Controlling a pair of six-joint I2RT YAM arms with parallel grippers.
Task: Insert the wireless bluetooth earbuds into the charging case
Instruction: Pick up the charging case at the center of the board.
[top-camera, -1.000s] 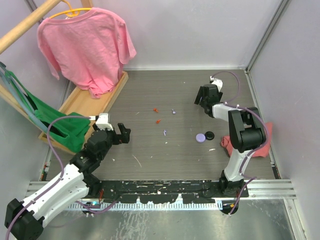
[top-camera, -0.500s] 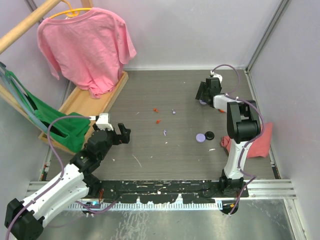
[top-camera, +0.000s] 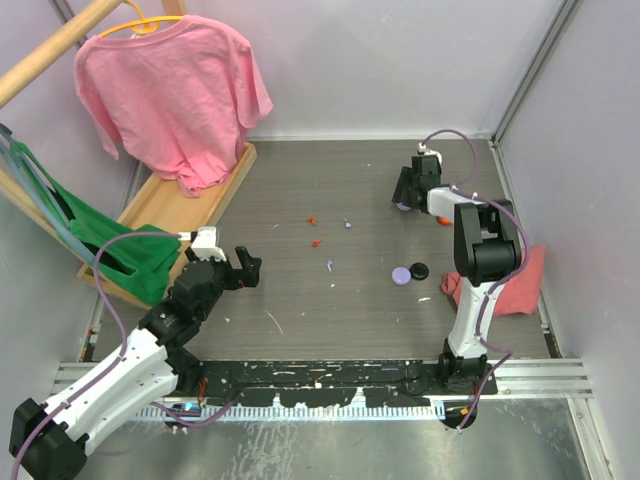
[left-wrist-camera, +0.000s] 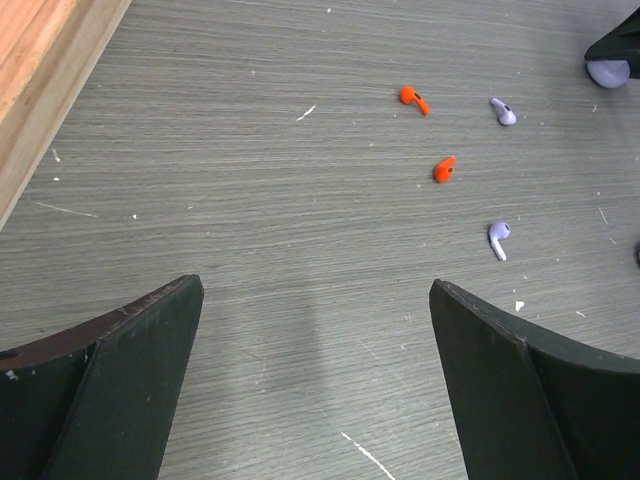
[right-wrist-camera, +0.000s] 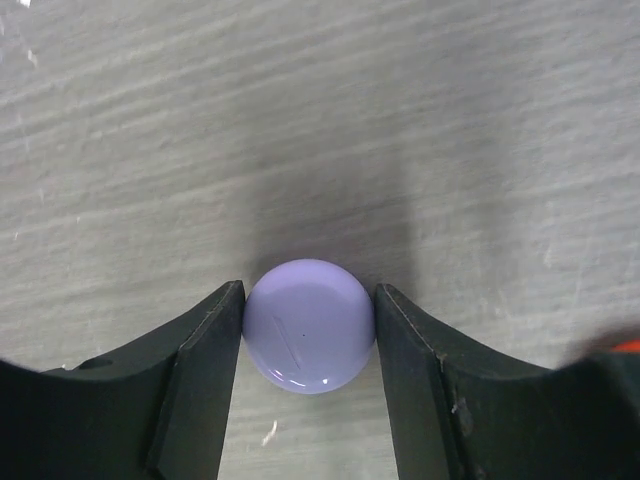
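The charging case (top-camera: 419, 269), a small black puck, lies on the table at right of centre, touching a lilac disc (top-camera: 401, 274). The wireless bluetooth earbuds show in the left wrist view and the top external view. My right gripper (top-camera: 406, 199) is far from the case, at the back right. It is shut on another lilac disc (right-wrist-camera: 309, 325), which rests on the table; both fingers (right-wrist-camera: 205, 350) press its sides. That same disc (left-wrist-camera: 607, 72) peeks out at the top right of the left wrist view. My left gripper (top-camera: 247, 268) hovers open over bare table at the near left, fingers (left-wrist-camera: 150, 340) wide apart.
Two orange earbuds (left-wrist-camera: 413, 98) (left-wrist-camera: 444, 169) and two lilac earbuds (left-wrist-camera: 502, 110) (left-wrist-camera: 497, 238) lie scattered mid-table. A wooden rack base (top-camera: 170, 205) with a pink shirt (top-camera: 170, 90) and green cloth (top-camera: 90, 235) fills the left. A red cloth (top-camera: 525, 275) lies by the right arm.
My right gripper has reached further back, come down over the lilac disc and narrowed its jaws onto it. The left arm has not moved.
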